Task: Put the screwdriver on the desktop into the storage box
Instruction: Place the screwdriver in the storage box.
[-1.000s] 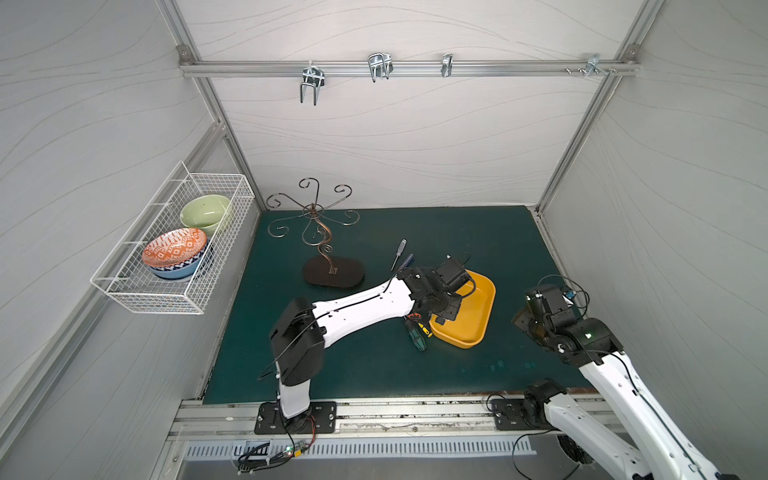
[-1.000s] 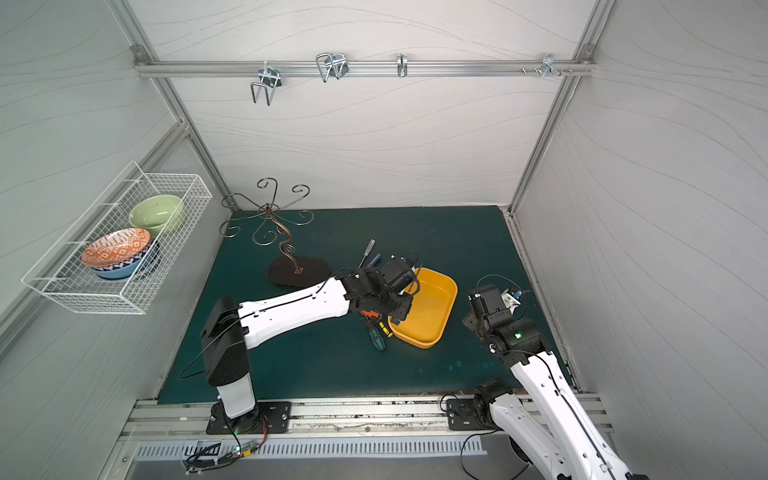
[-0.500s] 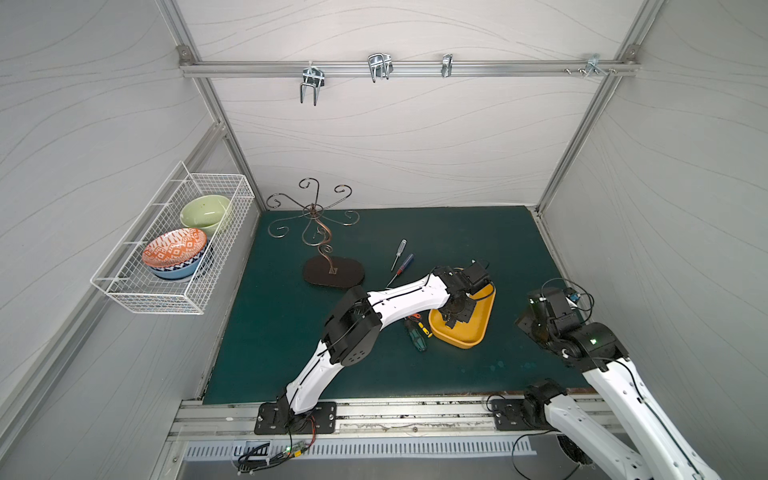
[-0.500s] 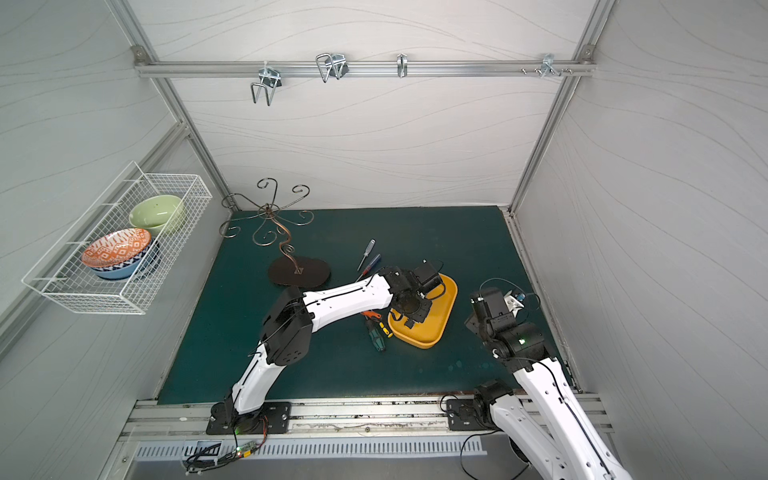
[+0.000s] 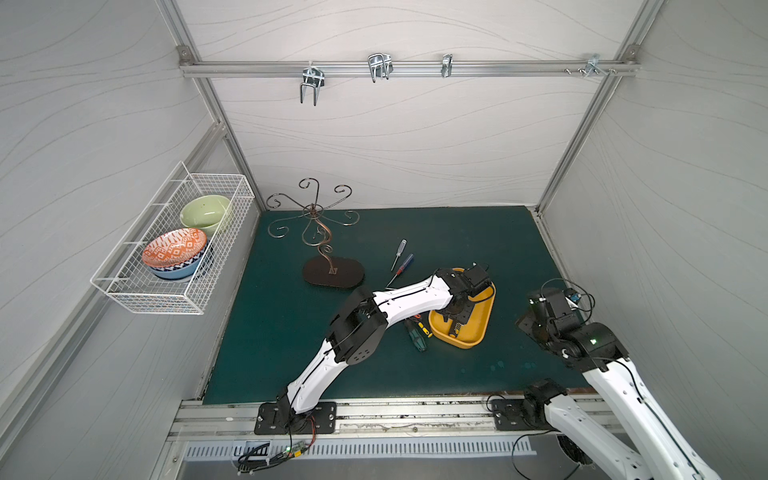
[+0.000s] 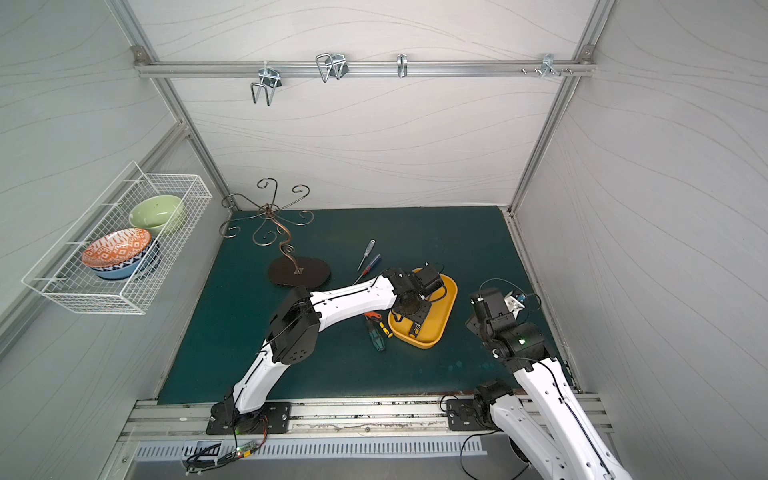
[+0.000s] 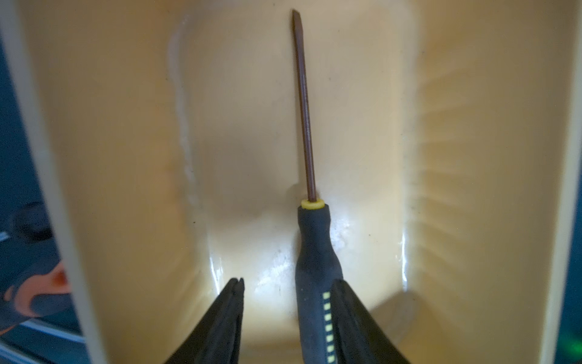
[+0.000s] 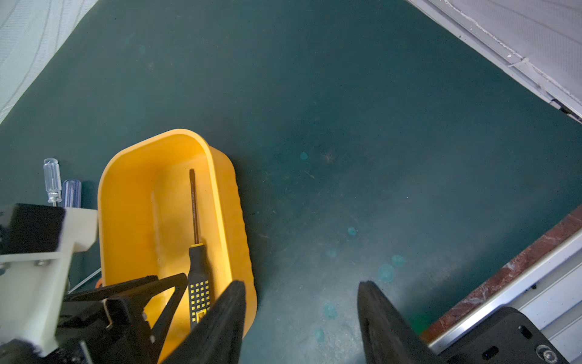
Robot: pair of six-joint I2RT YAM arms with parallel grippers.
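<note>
One screwdriver (image 7: 315,252) lies inside the storage box (image 7: 126,157), between the parted jaws of the left gripper (image 7: 287,281), against one jaw. A skewed retreat could drag it out. The right gripper (image 8: 302,282) hangs open, empty.

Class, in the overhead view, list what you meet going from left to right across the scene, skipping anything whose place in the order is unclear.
White wire basket → curly metal stand → clear-handled screwdriver → storage box → right arm.
</note>
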